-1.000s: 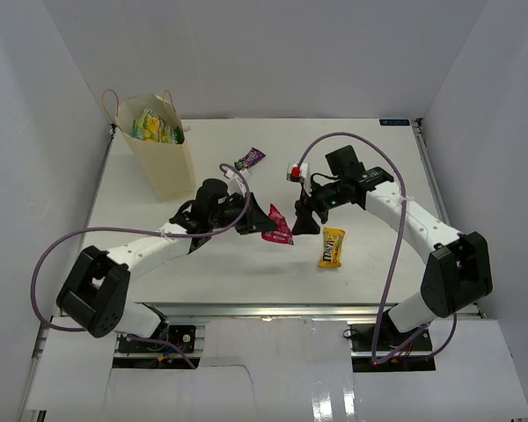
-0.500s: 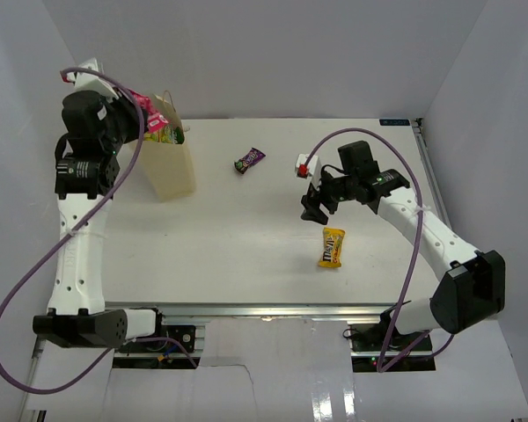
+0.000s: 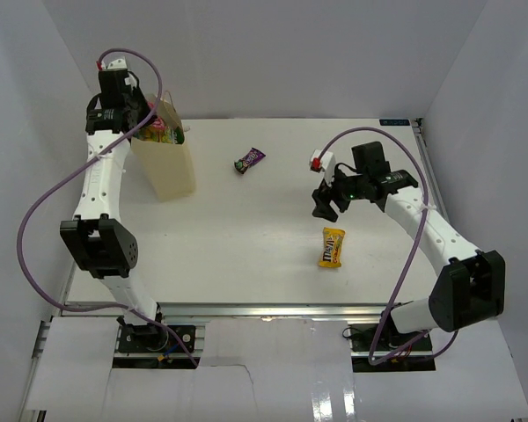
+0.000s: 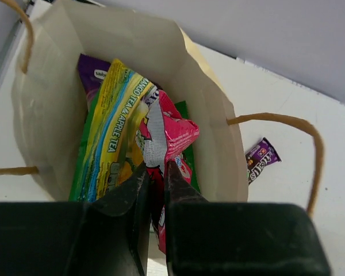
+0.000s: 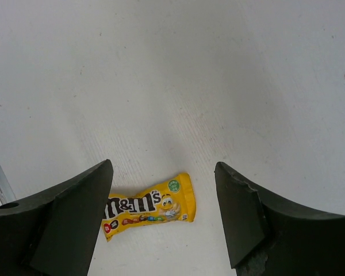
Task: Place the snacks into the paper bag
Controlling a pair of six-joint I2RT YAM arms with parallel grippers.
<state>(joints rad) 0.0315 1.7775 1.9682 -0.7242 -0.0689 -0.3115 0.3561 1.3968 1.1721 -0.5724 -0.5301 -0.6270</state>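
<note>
1 red-pink packet (image 4: 172,129) clamped in left gripper (image 4: 156,175); right gripper (image 5: 161,178) gapes over m&m's packet (image 5: 146,208).

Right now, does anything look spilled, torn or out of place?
Nothing stands out: paper bag upright, red-pink packet pinched in the left jaws at its mouth, yellow packet and purple packet lying flat on the table.

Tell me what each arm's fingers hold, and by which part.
The left fingers pinch the red-pink packet about mid-length, at the paper bag's mouth. The right fingers stand open, holding nothing, above the yellow packet.
</note>
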